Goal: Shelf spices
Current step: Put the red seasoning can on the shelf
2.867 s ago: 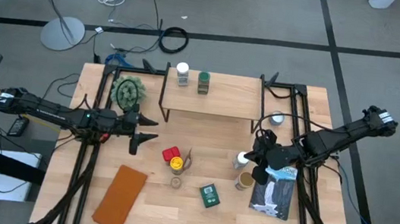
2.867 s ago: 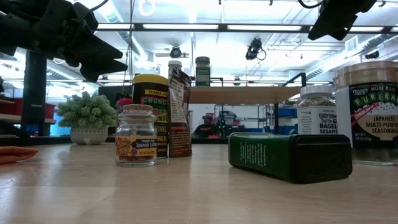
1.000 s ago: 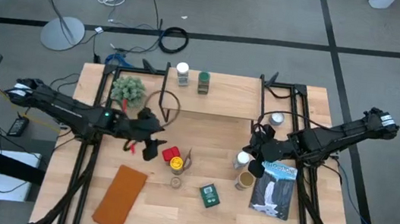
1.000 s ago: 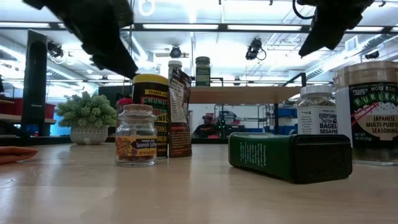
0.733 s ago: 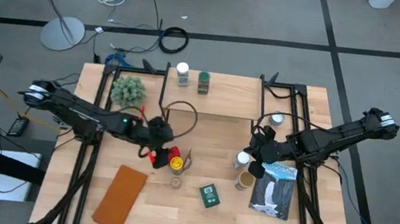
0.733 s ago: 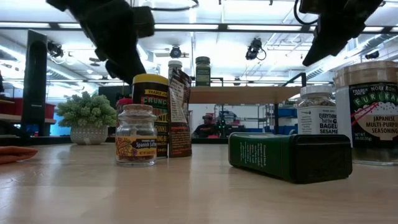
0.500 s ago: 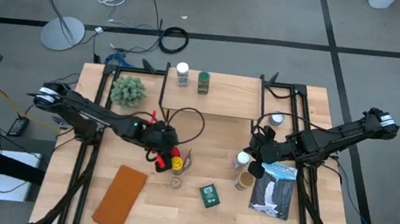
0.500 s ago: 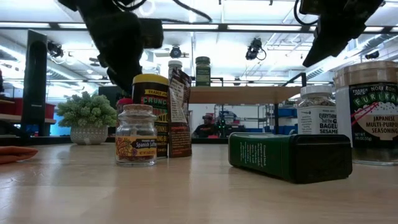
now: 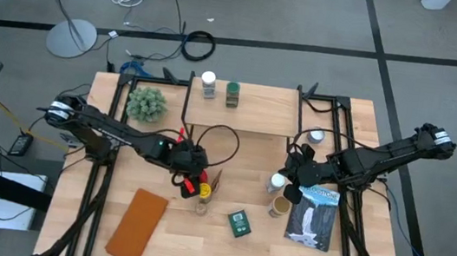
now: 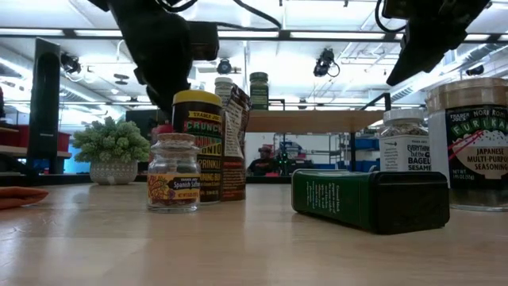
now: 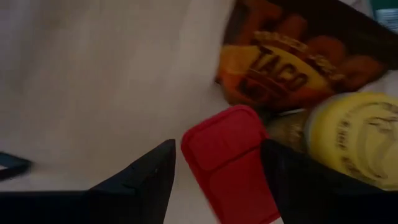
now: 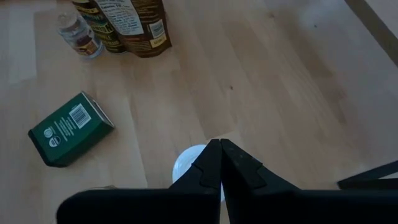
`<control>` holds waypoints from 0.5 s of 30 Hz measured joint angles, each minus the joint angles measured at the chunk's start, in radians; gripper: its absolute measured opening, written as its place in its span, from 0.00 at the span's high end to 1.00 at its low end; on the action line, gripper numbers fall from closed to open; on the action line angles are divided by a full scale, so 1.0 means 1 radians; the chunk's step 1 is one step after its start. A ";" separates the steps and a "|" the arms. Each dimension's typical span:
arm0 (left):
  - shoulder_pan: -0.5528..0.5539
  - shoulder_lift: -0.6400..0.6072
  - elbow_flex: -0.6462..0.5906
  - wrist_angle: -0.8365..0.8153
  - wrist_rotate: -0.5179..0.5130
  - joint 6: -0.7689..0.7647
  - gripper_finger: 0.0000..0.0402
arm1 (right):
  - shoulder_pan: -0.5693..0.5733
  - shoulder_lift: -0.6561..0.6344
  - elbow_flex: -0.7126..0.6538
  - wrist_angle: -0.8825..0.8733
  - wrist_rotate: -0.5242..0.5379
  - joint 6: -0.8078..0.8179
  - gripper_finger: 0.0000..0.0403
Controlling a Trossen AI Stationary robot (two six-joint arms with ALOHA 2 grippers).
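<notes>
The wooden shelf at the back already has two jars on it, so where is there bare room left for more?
The light wood shelf top is bare right of the white-lidded jar and green-lidded jar, out to its right legs. Its left end is crowded. Down on the table, the left tool straddles the red box.

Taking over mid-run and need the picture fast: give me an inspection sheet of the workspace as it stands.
Surface: light wooden tabletop, bare at front middle.
Job's things: white-lidded jar and green-lidded jar on the wood-topped shelf; red-lidded box, yellow-lidded jar, taco packet, small glass jar, green tin lying flat, more jars at right.
Clutter: brown pad, blue-and-white book, potted plant.
Grippers: left gripper open, fingers straddling the red-lidded box; right gripper shut above a white lid.
Cables: black loop over table.
Surroundings: lamp base, floor cables.
</notes>
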 joint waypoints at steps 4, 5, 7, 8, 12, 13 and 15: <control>0.018 0.001 0.000 0.010 -0.070 0.028 0.41 | 0.000 0.000 0.000 0.000 0.000 0.000 0.99; 0.024 0.001 0.000 0.013 -0.087 0.028 0.41 | 0.000 0.000 0.000 0.000 0.000 0.000 0.99; 0.035 -0.002 0.000 0.015 -0.095 0.031 0.41 | 0.000 0.000 0.000 0.000 0.000 0.000 0.99; 0.037 -0.007 0.000 0.013 -0.095 0.038 0.41 | 0.000 0.000 0.000 0.000 0.000 0.000 0.99; 0.035 -0.052 0.000 0.017 -0.094 0.058 0.41 | 0.000 0.000 0.000 0.000 0.000 0.000 0.99; 0.035 -0.067 0.000 0.017 -0.096 0.060 0.41 | 0.000 0.000 0.000 0.000 0.000 0.000 0.99; 0.033 -0.102 0.000 0.006 -0.101 0.054 0.41 | 0.000 0.000 0.000 0.000 0.000 0.000 0.99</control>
